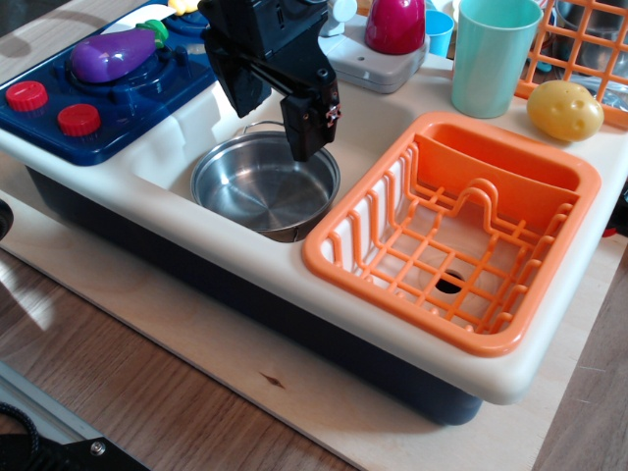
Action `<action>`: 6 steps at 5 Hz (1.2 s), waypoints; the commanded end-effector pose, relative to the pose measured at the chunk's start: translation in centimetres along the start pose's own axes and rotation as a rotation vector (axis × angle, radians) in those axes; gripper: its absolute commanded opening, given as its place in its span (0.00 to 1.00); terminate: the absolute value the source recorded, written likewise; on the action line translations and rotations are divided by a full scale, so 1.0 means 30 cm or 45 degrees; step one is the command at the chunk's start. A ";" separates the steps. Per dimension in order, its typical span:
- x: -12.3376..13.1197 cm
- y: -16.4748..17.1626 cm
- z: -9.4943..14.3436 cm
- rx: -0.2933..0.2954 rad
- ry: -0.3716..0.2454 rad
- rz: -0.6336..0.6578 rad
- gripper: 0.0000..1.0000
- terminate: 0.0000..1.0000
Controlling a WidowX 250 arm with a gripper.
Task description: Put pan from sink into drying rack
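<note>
The pan (263, 184) sat inside the sink (172, 147), its shiny steel bowl filling most of the cream-white basin, with a thin wire loop handle showing at its far rim. The black claw (307, 147) hung over the pan's far right edge, its tip low against the rim — whether the fingers were spread or pressed together could not be told, since the dark housing hid any gap, and contact with the rim was likewise unclear.

Just to the right of the sink lay the drying rack (549, 177), an orange basket with a thick rounded rim, slotted sides and a grid floor, holding nothing but its own raised divider. The pan and the rack were close neighbours, parted only by a strip of the cream counter.

To the left stood the dark blue stove (108, 108) with two red knobs (51, 108) and a purple eggplant (116, 57) resting on top. Behind the rack were a teal cup (494, 59), a yellow potato (564, 110) and a thin-barred orange lattice (589, 39). The whole toy kitchen rested on a pale wooden bench (196, 343).
</note>
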State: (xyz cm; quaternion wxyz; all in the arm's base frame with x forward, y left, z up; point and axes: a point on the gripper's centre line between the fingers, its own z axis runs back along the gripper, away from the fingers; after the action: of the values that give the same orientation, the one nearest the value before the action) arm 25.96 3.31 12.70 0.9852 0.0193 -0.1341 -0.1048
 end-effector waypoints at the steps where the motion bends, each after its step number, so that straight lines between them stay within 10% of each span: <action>1: 0.000 0.000 0.000 0.000 0.000 0.000 1.00 0.00; 2: 0.039 0.006 -0.005 0.138 0.015 0.211 1.00 0.00; 6: 0.129 0.087 -0.036 0.150 0.071 0.919 1.00 0.00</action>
State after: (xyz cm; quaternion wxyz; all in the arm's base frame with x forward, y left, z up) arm 30.32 5.09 10.88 0.9596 0.0267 -0.0921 0.2644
